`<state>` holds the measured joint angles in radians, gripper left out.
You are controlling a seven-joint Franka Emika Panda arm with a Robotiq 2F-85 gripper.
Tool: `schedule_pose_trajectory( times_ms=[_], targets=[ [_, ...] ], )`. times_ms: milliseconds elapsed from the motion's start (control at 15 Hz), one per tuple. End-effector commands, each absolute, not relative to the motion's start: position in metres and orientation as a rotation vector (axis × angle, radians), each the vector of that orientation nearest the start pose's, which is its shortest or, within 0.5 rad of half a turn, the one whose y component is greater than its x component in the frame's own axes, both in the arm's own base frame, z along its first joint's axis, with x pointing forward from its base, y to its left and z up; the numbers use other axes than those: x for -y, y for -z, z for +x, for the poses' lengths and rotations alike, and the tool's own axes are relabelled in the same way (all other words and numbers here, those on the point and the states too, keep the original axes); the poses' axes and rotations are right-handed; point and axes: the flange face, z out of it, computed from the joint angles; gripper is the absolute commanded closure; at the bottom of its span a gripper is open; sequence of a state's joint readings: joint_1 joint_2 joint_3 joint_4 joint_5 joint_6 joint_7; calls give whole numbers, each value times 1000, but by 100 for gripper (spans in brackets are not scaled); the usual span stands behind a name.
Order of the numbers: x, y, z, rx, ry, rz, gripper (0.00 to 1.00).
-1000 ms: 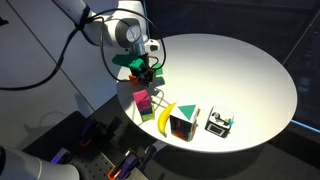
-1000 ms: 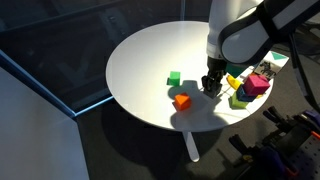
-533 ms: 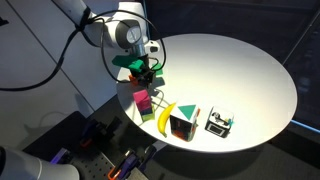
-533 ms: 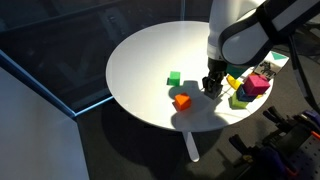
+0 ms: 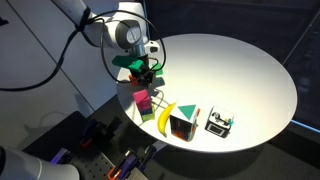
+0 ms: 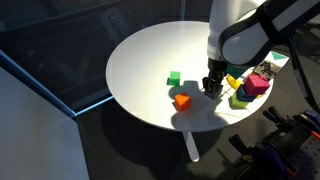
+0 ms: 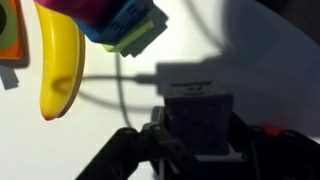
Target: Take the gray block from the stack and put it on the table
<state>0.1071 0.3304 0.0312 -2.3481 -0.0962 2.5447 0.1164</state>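
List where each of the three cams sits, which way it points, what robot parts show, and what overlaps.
Exterior view: raised, beyond the rim near the banana, looking down across the table; arm and gripper enter upper left.
Exterior view: raised, on the orange cube side, looking down; arm enters upper right.
Wrist view: looks down past the fingers at the gray block between them.
Shared: both exterior views show gripper and stack; wrist view shares the banana.

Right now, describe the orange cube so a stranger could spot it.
Start at the round white table, then find the gripper near its edge. Beside it lie two loose blocks; the orange cube is nearer the rim than the green block.
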Motion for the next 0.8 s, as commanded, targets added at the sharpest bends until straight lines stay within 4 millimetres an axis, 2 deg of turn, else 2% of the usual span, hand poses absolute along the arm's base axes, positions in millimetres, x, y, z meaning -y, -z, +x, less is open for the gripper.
schedule_pose_trajectory(
  times_ms=[0,133,200,733],
  targets=[
    [-71,-181,494,166,-205,-3185,45],
    [-71,-181,494,166,-205,-3185,45],
    [-71,-181,494,166,-205,-3185,70],
    [-92,-179,486,253,-180,-3200,70]
  ],
)
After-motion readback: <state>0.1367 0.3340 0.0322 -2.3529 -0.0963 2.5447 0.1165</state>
